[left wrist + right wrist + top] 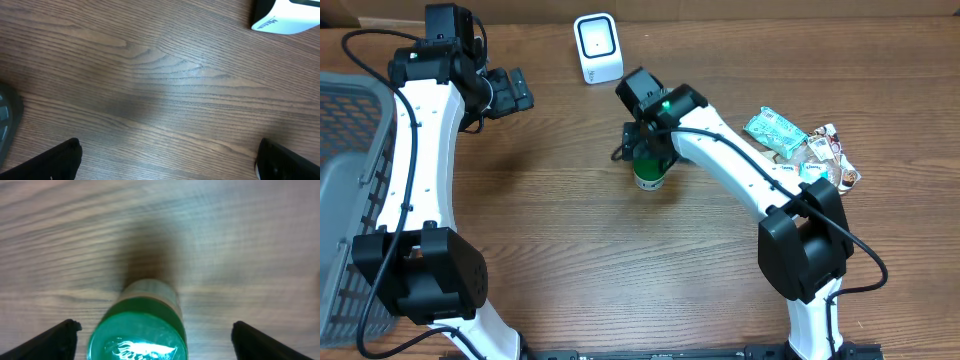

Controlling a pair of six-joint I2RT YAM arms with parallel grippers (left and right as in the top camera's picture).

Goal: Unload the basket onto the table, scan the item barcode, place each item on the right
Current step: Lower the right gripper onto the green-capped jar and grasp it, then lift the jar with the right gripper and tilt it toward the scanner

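The item is a small container with a green lid (pixel 649 177), standing upright near the middle of the wooden table. In the right wrist view its green lid (pixel 137 339) shows from above, between the two black fingertips (pixel 56 339) with a gap on each side. My right gripper (pixel 648 152) hangs directly over it, open and not touching it. The white barcode scanner (pixel 597 48) stands at the back of the table, and its base (pixel 290 15) shows in the left wrist view. My left gripper (pixel 523 92) is open and empty, to the left of the scanner.
A grey wire basket (pixel 350 150) takes up the left edge of the table. A heap of snack packets (pixel 800 150) lies at the right, beside the right arm. A grey rounded edge (pixel 6 120) shows at the left of the left wrist view.
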